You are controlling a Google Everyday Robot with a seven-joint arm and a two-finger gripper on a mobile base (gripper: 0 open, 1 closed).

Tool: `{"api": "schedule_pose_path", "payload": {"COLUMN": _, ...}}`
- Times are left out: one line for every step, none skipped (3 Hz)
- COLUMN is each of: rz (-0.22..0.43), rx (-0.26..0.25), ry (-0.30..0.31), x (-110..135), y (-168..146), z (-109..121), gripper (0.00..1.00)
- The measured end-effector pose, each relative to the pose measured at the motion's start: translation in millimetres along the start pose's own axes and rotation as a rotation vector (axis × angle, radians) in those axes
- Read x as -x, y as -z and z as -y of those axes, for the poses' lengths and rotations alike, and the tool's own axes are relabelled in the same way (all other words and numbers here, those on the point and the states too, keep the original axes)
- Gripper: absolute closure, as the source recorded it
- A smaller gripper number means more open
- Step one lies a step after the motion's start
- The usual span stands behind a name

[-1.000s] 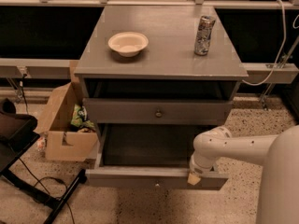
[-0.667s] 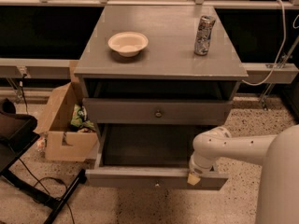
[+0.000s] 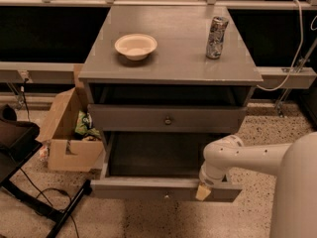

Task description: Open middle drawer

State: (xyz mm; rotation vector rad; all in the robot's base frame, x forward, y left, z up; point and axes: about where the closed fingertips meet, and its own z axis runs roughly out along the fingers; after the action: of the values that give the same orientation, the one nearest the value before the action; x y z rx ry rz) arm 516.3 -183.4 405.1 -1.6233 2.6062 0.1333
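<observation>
The grey cabinet [image 3: 168,58] stands in the middle of the camera view. Its middle drawer [image 3: 143,188] is pulled out towards me, and the inside looks dark and bare. The small shiny knob [image 3: 166,196] shows at the centre of its front. My gripper [image 3: 203,191] hangs from the white arm [image 3: 247,157] that comes in from the right. It rests on the top edge of the drawer's front, right of the knob. The lowest drawer is hidden under the open one.
The top drawer [image 3: 129,119] with its knob is partly open. A cream bowl [image 3: 135,46] and a crumpled can [image 3: 216,37] stand on the cabinet top. An open cardboard box [image 3: 69,133] sits left of the cabinet, and a black stand [image 3: 20,148] with cables lies further left.
</observation>
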Motion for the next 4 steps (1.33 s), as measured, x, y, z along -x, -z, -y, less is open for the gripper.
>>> {"api": "schedule_pose_path", "payload": {"rz": -0.001, "rx": 0.002, "ry": 0.000, "x": 0, "y": -1, "z": -1, "gripper": 0.00}}
{"api": "schedule_pose_path", "payload": {"rz": -0.001, "rx": 0.002, "ry": 0.000, "x": 0, "y": -1, "z": -1, "gripper": 0.00}}
{"api": "schedule_pose_path", "payload": {"rz": -0.004, "rx": 0.037, "ry": -0.017, "x": -9, "y": -13, "z": -11, "gripper": 0.19}}
{"api": "schedule_pose_path", "payload": {"rz": -0.009, "rx": 0.093, "ry": -0.075, "x": -29, "y": -23, "z": -47, "gripper": 0.41}}
